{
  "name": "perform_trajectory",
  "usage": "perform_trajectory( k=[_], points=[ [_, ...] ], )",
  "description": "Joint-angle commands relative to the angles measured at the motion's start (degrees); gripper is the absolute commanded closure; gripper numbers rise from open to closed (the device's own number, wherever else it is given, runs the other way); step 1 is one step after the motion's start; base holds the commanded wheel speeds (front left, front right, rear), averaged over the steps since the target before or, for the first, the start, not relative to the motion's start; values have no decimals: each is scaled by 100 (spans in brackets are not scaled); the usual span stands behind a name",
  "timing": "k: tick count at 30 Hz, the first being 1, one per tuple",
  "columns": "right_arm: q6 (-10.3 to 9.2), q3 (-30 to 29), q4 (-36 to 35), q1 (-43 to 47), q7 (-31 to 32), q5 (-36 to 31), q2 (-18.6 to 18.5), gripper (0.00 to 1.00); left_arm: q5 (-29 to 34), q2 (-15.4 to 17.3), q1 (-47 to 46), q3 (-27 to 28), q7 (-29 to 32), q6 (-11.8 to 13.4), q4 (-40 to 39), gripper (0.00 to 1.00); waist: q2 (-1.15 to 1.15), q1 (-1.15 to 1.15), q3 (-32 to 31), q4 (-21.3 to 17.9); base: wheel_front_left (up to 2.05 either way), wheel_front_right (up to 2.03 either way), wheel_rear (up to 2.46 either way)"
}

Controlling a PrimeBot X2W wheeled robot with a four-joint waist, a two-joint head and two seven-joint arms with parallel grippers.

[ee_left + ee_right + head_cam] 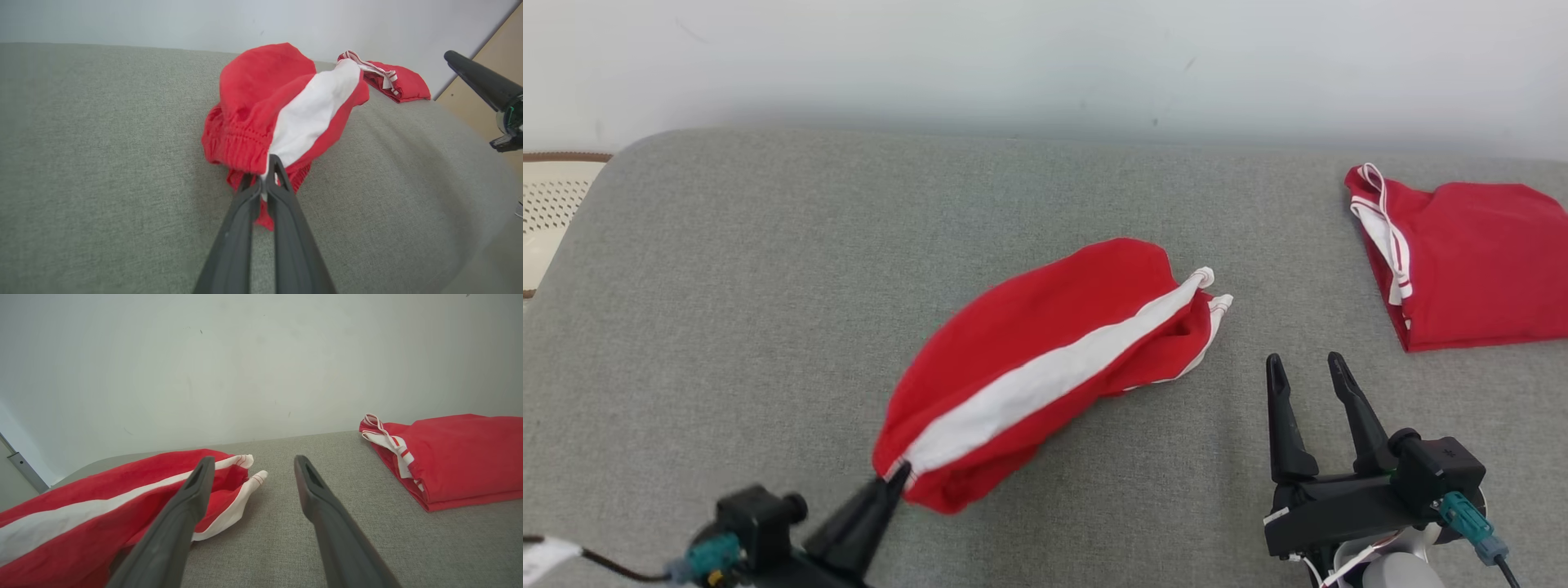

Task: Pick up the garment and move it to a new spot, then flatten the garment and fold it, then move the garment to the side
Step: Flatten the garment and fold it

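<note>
1. The red shorts (1045, 367) are laid across the middle of the grey cushion (727, 286).
2. Their waistband (241, 143) is gripped at the near left by the closed left claw (894, 475).
3. The right claw (1304, 364) is held wide open and empty, right of them.

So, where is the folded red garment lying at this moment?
In the head view the folded red garment lies at the far right of the grey cushion, near the wall, beyond the open right gripper and apart from the red-and-white shorts.

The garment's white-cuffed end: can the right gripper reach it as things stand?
Probably yes: the right gripper is open, and bare grey cushion lies between it and that end of the garment.
</note>
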Motion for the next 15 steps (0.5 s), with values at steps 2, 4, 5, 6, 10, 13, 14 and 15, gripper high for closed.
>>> perform_trajectory(
  k=[2,4,5,6,10,13,14,15],
  points=[
    [-2,-25,20,1,-23,-41,-3,0,-86,-56,248,-104,-52,-9,-16,100,0,0,11,27,0,0,0],
    [-2,-49,34,-10,-23,-55,-3,0,-106,-96,336,-145,-98,-16,37,100,0,0,8,50,0,0,0],
    [-2,-53,39,-19,-23,-49,-3,0,-102,-108,383,-178,-95,-25,78,100,0,0,9,60,0,0,0],
    [-2,-60,43,-27,-23,-58,-3,0,-76,-106,429,-206,-99,-24,132,100,0,0,10,67,0,0,0],
    [-2,-63,55,-64,-23,-85,-3,0,29,-53,533,-229,-193,28,402,100,0,0,19,90,0,0,0],
    [-2,-63,58,-75,-23,-90,-3,0,-52,-64,610,-196,-230,-8,541,100,0,0,27,98,0,0,0],
    [-2,-68,59,-79,-23,-94,-3,0,-46,-18,600,-137,-258,4,615,100,0,0,31,103,0,0,0],
    [-2,-73,64,-84,-23,-93,-3,0,-31,27,600,-93,-282,15,673,100,0,0,35,106,0,0,0]
  ],
)
